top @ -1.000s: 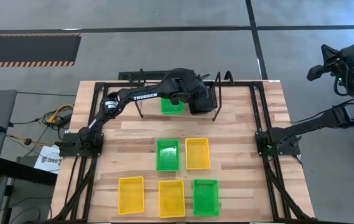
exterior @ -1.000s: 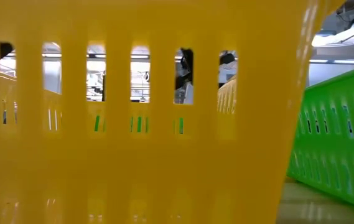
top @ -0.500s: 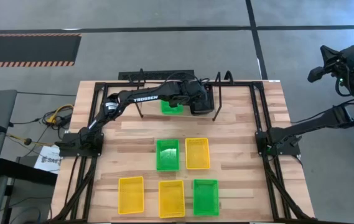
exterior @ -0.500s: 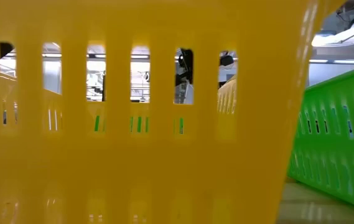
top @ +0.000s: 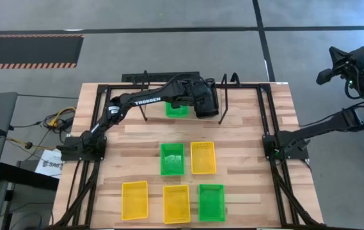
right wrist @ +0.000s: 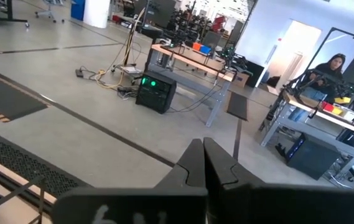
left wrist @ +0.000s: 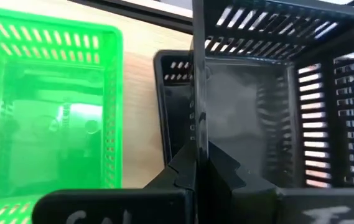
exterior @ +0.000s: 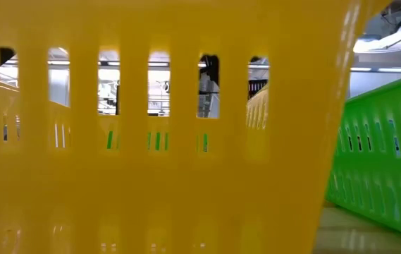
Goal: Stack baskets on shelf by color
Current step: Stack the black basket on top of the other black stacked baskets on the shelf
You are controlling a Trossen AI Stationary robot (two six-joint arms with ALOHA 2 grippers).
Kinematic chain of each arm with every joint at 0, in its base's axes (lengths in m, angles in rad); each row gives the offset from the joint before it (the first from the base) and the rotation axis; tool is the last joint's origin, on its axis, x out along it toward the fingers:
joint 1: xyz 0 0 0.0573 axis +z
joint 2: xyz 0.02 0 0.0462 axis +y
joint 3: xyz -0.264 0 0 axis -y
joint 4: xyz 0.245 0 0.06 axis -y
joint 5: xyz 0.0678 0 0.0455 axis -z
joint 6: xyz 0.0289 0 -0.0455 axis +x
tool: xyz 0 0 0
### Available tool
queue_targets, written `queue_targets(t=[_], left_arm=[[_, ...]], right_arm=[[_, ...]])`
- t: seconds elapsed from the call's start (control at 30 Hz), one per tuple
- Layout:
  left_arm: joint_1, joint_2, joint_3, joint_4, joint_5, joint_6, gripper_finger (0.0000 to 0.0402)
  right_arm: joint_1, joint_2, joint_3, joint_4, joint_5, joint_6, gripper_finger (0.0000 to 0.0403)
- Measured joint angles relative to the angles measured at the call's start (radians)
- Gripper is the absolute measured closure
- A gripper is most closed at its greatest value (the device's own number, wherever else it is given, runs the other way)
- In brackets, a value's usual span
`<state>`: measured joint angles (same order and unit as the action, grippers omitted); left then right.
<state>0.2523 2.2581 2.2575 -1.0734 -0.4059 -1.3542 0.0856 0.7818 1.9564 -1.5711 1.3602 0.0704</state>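
Observation:
My left gripper (top: 205,102) reaches over the shelf (top: 228,96) at the table's far edge, shut on a black basket (left wrist: 276,118). Under it lies a second black basket (left wrist: 172,106), and beside that a green basket (top: 176,109) (left wrist: 46,106) on the shelf. On the table rest a green basket (top: 172,158), a yellow one (top: 203,157), and a near row of two yellow (top: 135,199) (top: 176,203) and one green (top: 211,202). My right gripper (right wrist: 203,163) is shut, raised beyond the table's right edge, pointing into the room. My left gripper pinches the black basket's side wall (left wrist: 198,106) at its rim, one finger inside the basket and one outside, coming from above and pointing down. The basket sits level over the second black basket; whether the two touch, I cannot tell.
The low view is filled by a yellow basket's wall (exterior: 151,141), with a green basket (exterior: 383,155) to its right. A black frame (top: 265,121) edges the wooden table. Bare wood lies between the shelf and the middle baskets. A person stands far off in the room (right wrist: 329,68).
My left gripper, still shut on the black basket, has risen a little over the shelf's right part beside the green basket. The other baskets and my right arm have kept still.

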Motion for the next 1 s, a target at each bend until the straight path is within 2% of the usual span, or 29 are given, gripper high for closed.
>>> queue_targets(t=[0.5,1.0], left_arm=[[-0.024,0.001,-0.006,0.009,-0.081,-0.058,0.0401],[-0.029,0.029,-0.024,0.013,-0.091,-0.082,0.0401]], right_arm=[[0.000,0.000,0.000,0.000,-0.001,-0.001,0.0402],[0.000,0.000,0.000,0.000,-0.004,-0.003,0.0402]])
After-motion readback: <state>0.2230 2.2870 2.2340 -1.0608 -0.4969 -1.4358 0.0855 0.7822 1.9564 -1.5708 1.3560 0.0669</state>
